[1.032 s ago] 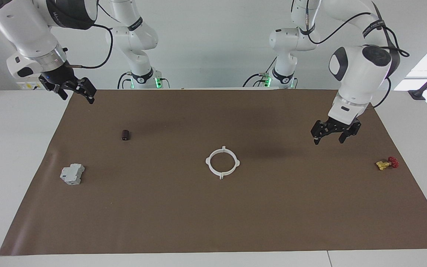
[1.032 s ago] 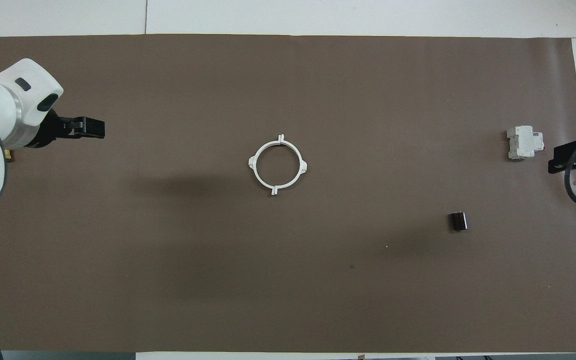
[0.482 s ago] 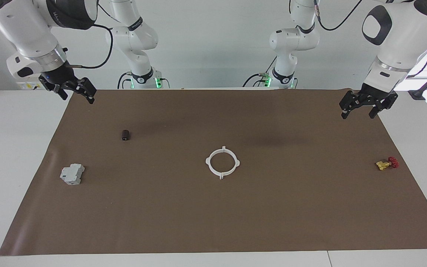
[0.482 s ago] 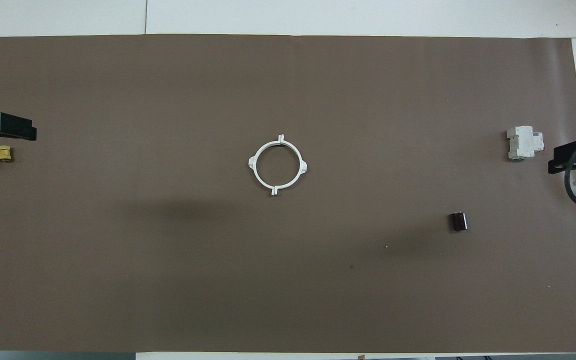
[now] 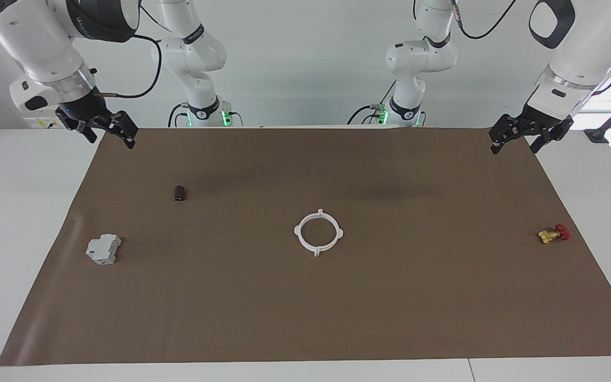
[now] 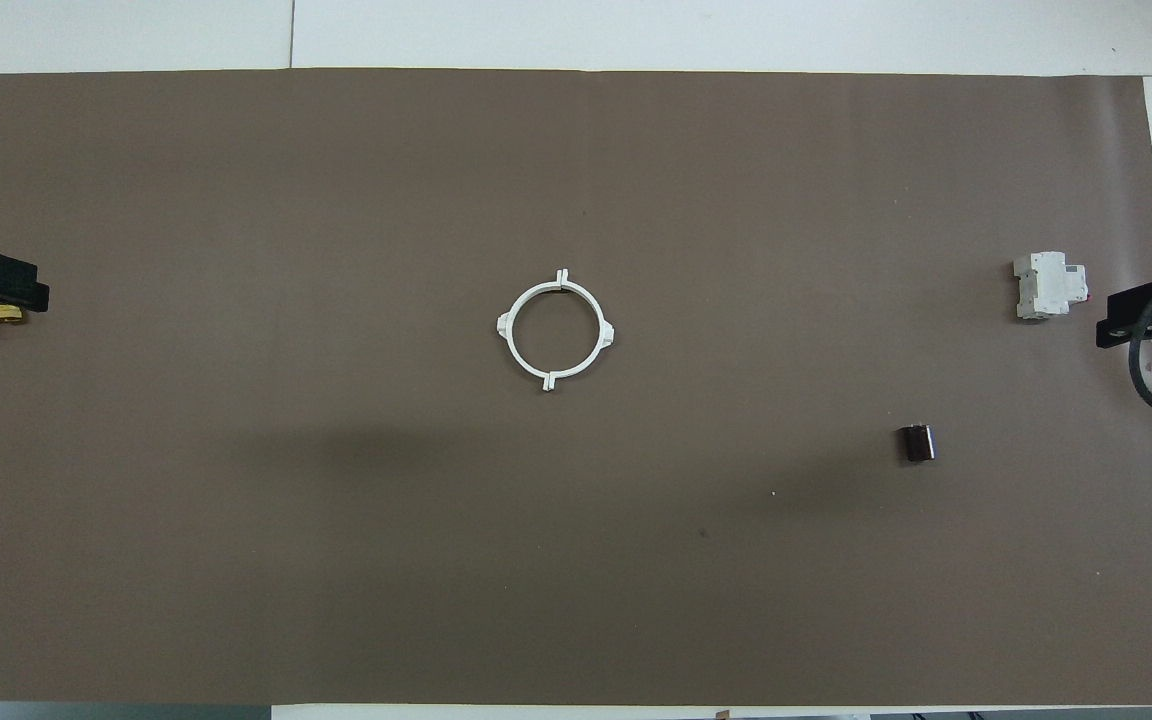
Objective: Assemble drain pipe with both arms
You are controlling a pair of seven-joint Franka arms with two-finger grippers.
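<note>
Your left pincer (image 5: 530,139) has lifted away to the desk's (image 5: 443,297) corner, jaws wide, empty; right pincer (image 5: 105,131) waits, wide. Drain pipe (image 5: 318,232) lies joined mid-desk: assembly looks done.

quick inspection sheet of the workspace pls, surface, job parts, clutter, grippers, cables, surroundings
surface: brown mat on a white table, flat.
job's things: drain pipe lies mid-mat as one closed white ring with four tabs, touched by nothing.
clutter: grey blocky box and dark cylinder toward the right arm's end; red-and-brass valve toward the left arm's end.
grippers: left gripper open, empty, raised over its mat corner; right gripper open, empty, raised over the other corner.
cables: black leads along both arms, off the mat.
surroundings: white wall, green lights at arm bases.
</note>
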